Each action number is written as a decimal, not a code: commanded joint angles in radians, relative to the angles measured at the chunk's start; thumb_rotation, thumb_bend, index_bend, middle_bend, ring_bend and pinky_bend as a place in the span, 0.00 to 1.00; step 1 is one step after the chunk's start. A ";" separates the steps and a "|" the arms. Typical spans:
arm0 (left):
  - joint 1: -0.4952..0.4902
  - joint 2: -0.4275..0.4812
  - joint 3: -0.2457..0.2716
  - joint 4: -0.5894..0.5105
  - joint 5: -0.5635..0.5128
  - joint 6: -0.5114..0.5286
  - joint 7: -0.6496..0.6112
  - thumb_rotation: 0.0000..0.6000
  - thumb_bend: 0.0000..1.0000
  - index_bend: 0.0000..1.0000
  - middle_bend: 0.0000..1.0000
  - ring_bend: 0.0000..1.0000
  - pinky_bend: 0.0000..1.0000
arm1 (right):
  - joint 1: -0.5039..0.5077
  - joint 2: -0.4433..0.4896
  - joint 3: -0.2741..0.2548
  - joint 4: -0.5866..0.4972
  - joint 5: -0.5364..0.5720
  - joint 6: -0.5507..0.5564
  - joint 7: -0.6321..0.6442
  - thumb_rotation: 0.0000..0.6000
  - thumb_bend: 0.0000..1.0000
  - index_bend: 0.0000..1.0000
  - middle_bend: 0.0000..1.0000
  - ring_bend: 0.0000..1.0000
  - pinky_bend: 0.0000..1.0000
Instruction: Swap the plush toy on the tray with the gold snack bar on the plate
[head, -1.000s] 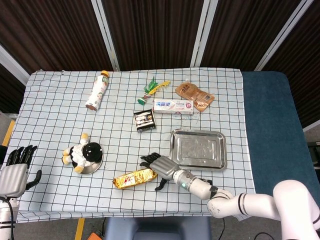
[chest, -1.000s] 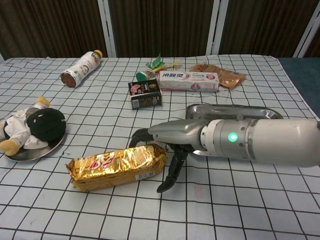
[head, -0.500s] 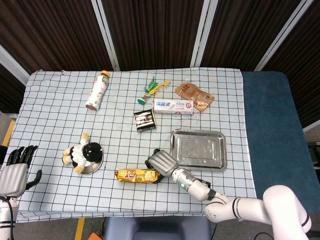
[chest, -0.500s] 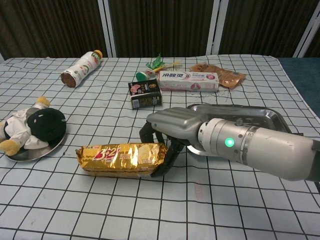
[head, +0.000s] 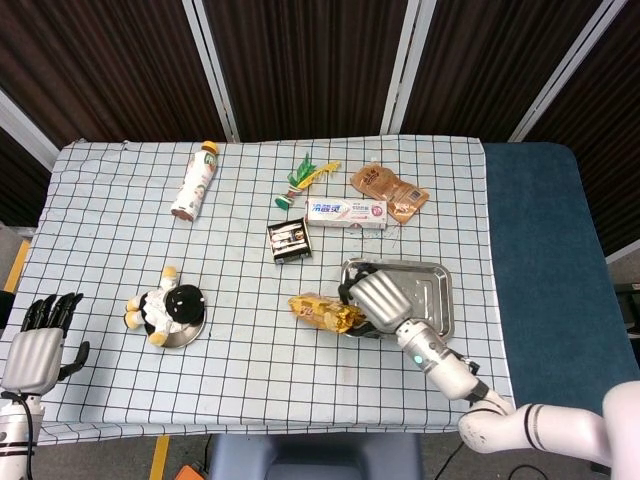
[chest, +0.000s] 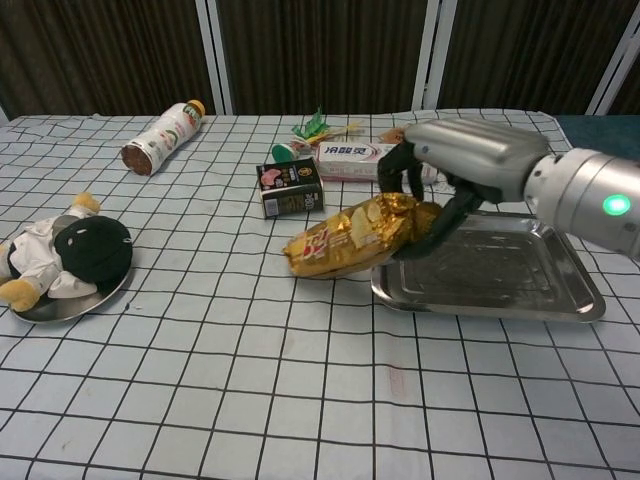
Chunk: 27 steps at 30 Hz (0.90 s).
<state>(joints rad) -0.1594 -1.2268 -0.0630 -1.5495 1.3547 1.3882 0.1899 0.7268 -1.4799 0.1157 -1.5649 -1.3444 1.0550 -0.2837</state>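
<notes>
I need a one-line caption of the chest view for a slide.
Right hand carries the gold snack bar above the tray edge; the plush toy lies on the plate.

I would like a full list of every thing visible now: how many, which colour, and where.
gold snack bar: 1, gold, held above tray's left edge
tray: 1, silver, front right
plush toy: 1, black, white, on plate
plate: 1, silver, front left
bottle: 1, white, far left, lying
small box: 1, dark, centre
toothpaste box: 1, white, far centre
brown pouch: 1, far right
green wrapper: 1, far centre
right robot hand: silver, grips bar
left robot hand: silver, open, front left
</notes>
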 joint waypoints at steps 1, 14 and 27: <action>-0.001 -0.002 0.000 0.000 0.000 -0.001 0.005 1.00 0.44 0.08 0.09 0.00 0.07 | -0.079 0.110 -0.020 -0.085 -0.013 0.084 0.008 1.00 0.08 0.93 0.61 0.60 0.38; -0.005 -0.013 0.005 -0.002 0.001 -0.014 0.029 1.00 0.44 0.08 0.09 0.00 0.07 | -0.238 0.247 -0.077 -0.077 -0.088 0.223 0.160 1.00 0.08 0.93 0.62 0.60 0.39; -0.005 -0.012 0.007 -0.002 0.007 -0.016 0.023 1.00 0.44 0.08 0.09 0.00 0.07 | -0.290 0.116 -0.016 0.033 -0.045 0.329 -0.049 1.00 0.08 0.93 0.63 0.63 0.40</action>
<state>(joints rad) -0.1645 -1.2385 -0.0564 -1.5511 1.3612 1.3724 0.2127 0.4480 -1.3412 0.0839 -1.5498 -1.3958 1.3616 -0.3106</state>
